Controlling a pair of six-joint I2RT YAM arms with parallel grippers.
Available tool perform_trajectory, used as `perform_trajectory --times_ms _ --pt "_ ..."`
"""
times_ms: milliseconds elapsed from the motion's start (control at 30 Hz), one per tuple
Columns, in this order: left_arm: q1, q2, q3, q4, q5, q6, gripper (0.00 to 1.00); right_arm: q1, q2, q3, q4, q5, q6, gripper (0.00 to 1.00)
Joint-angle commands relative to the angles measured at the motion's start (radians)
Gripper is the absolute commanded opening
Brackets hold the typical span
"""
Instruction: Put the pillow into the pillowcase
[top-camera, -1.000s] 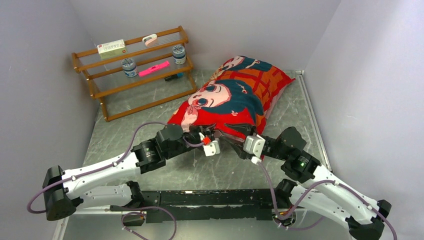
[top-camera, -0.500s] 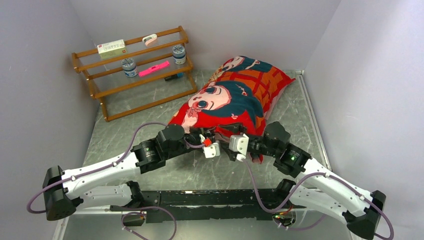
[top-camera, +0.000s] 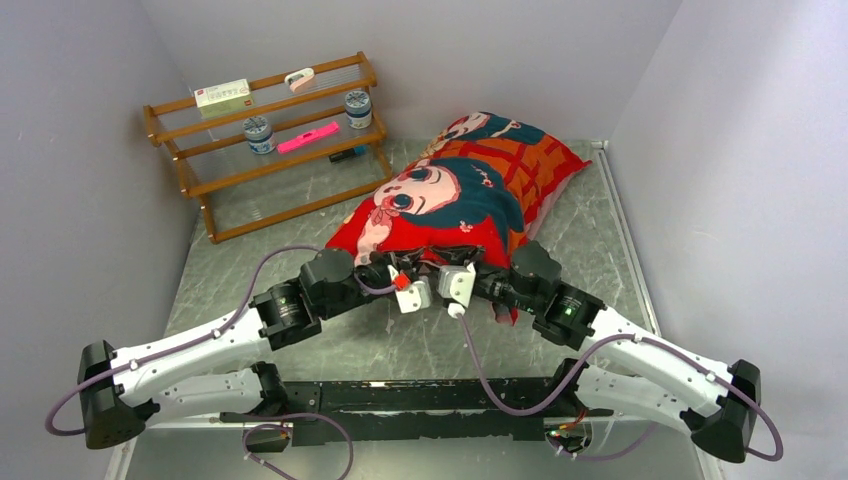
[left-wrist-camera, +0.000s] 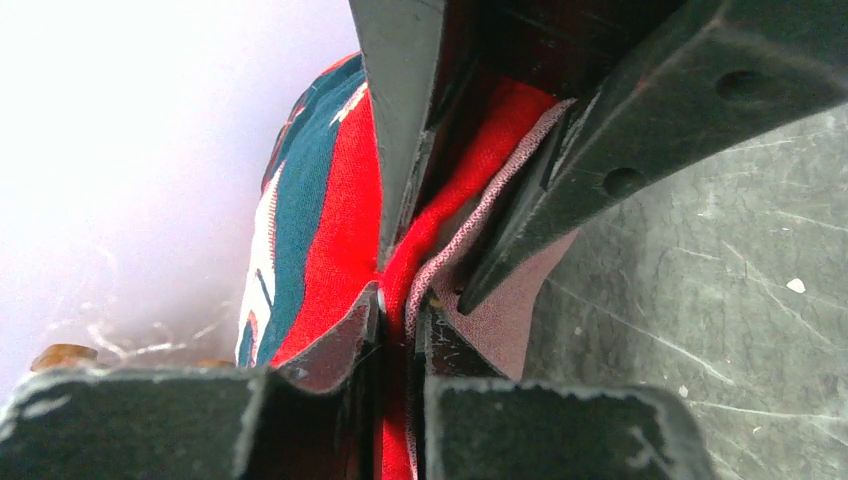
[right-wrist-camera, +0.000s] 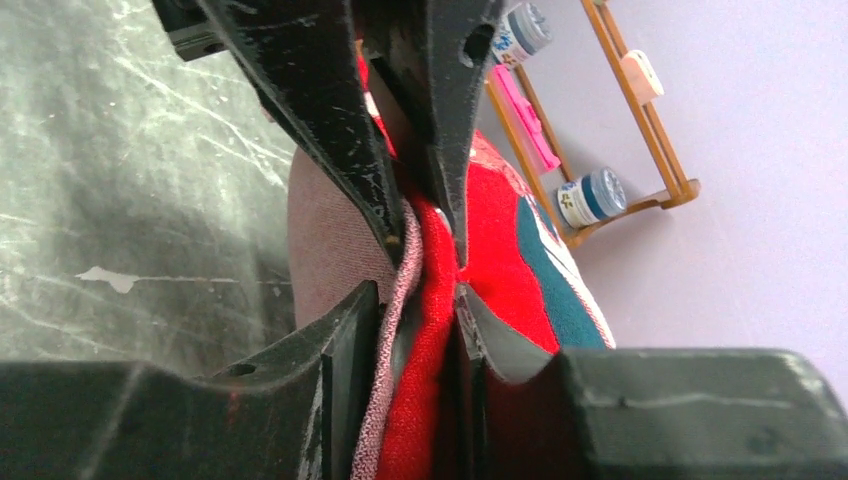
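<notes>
**Pillowcase:** The pillowcase lies plump on the grey table. In the top view it runs from centre frame toward the upper right, with its cartoon-face print uppermost. The pillow itself cannot be made out in any view. The case's near hem sits at centre frame, where both grippers meet side by side.

**Left gripper**: The jaws are clamped tight on the red hem. The left wrist view shows the cloth pinched to a thin fold between the fingertips.

**Right gripper**: The jaws are closing onto the same hem, just beside the left pair. The right wrist view shows red cloth and its paler pink reverse packed between the two fingers.

**Surroundings:** A wooden rack carrying jars and a pink item stands at the upper left, close to the case.
</notes>
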Motion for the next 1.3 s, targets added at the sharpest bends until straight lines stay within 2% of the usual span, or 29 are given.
perform_trajectory --times_ms 0,100,167,233,333,400,500,600,733,900,1000,1067,1100,1200,1267 --pt "-0.007 -0.056 0.11 0.197 0.039 0.022 0.05 -0.003 -0.008 -0.013 0.074 0.114 0.057 0.31" --pt "-0.006 -0.068 0.091 0.208 0.028 0.025 0.05 -0.002 0.024 0.036 0.073 0.187 0.076 0.01" --pt "-0.002 -0.067 0.107 0.219 0.046 0.028 0.05 -0.003 0.035 0.063 0.111 0.214 0.084 0.0" --pt "0.016 -0.026 0.193 0.173 0.066 0.03 0.05 -0.005 0.039 0.134 0.139 0.24 0.128 0.0" --pt "0.063 0.111 0.377 0.044 0.06 0.025 0.05 -0.009 0.086 0.301 0.076 0.255 0.169 0.0" --pt "0.117 0.159 0.43 0.0 0.088 -0.017 0.05 -0.009 0.135 0.344 0.018 0.297 0.157 0.0" --pt "0.171 0.119 0.344 0.015 0.163 -0.142 0.05 -0.009 0.12 0.269 -0.041 0.272 0.196 0.0" --pt "0.174 0.03 0.243 -0.028 0.227 -0.238 0.05 -0.008 0.003 0.15 -0.019 0.077 0.245 0.0" --pt "0.173 -0.006 0.21 -0.167 0.228 -0.295 0.05 -0.009 -0.055 0.139 -0.055 0.088 0.266 0.0" --pt "0.175 -0.083 0.135 -0.204 0.202 -0.493 0.24 -0.008 -0.05 0.07 0.008 0.048 0.432 0.0" --pt "0.174 -0.171 0.064 -0.204 0.094 -0.708 0.34 -0.008 -0.061 0.038 0.066 0.065 0.534 0.0" --pt "0.175 -0.218 0.063 -0.271 0.012 -0.871 0.55 -0.009 -0.047 0.05 0.046 0.107 0.575 0.0" --pt "0.175 -0.229 0.08 -0.321 -0.026 -0.951 0.59 -0.008 -0.037 0.06 0.028 0.128 0.59 0.0" --pt "0.176 -0.211 0.145 -0.468 -0.051 -1.133 0.63 -0.008 -0.022 0.077 0.003 0.136 0.634 0.0" --pt "0.175 -0.174 0.18 -0.55 -0.015 -1.243 0.59 -0.009 -0.024 0.066 0.025 0.127 0.668 0.0"
